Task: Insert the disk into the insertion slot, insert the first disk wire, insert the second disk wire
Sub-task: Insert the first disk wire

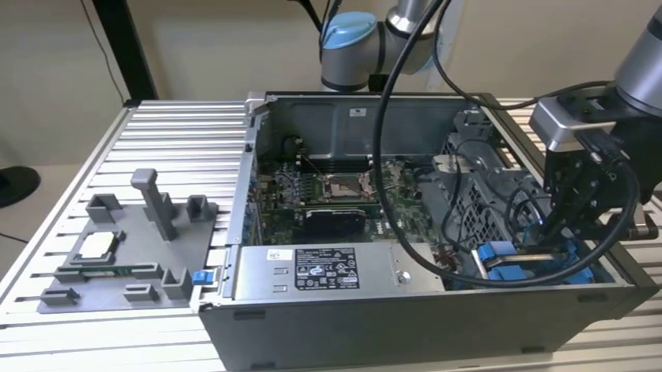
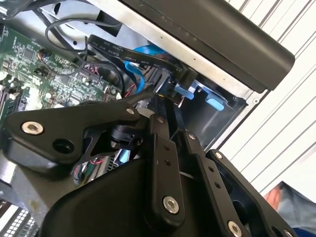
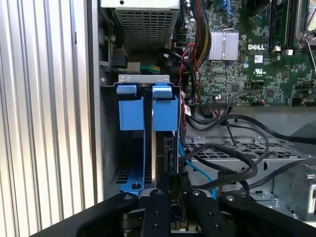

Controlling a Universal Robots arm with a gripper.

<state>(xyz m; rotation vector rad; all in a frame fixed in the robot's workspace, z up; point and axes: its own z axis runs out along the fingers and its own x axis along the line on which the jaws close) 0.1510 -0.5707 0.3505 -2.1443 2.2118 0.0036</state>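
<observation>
First wrist view looks along the fingers (image 3: 158, 212) into the open computer case. The disk (image 3: 166, 153) shows edge-on as a thin dark slab that runs straight ahead of them. Its far end is capped by the bright blue carrier (image 3: 164, 111), and its silver face and label are turned out of sight. It stands inside the insertion slot (image 3: 109, 148), the grey bay whose wall lies just beside the fingers on the side towards the slatted table (image 3: 44, 123). A second blue fitting (image 3: 131, 106) sits beside the carrier, on that same side of the disk. The two blue pieces are close together, with a narrow gap between them.

The gripper (image 3: 173, 191) has its fingers drawn narrow, closed on the plug end of a black disk wire. In the second wrist view the two black fingers (image 2: 160, 148) converge on the end of the same black wire, and blue plastic (image 2: 213, 103) shows beyond the tips.

On the other side of the fingers, black cables (image 3: 232, 163) loop over the perforated cage (image 3: 256, 148). The green motherboard (image 3: 247, 59) lies farther out beyond them.

In the exterior view the gripper (image 1: 559, 242) reaches down into the case corner, where the blue parts (image 1: 507, 262) sit right by its tips. The grey power-supply box (image 1: 310, 271) lies just to the left of them.
</observation>
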